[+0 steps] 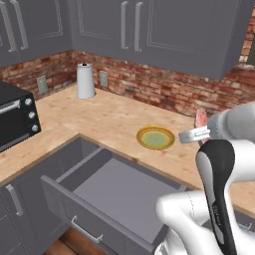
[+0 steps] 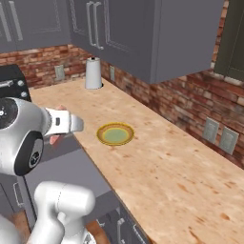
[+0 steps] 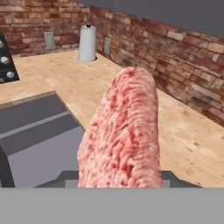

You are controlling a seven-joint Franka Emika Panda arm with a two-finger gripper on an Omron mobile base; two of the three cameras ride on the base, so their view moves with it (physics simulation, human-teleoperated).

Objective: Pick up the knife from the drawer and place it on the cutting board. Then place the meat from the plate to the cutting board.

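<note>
While the arm rises from the lower right of the left base view, its forearm bends leftward above the counter, and the gripper is clamped on the meat, which stands upright above the fingers, to the right of the plate; the drawer hangs open below the counter edge. Seen from the right base view, the wrist reaches rightward from the big white joint; the meat peeks out pink behind the hand, left of the plate. Along the hand view, the meat rises tall from between the fingers, over the counter beside the drawer; a paper towel roll stands at the brick wall.
</note>
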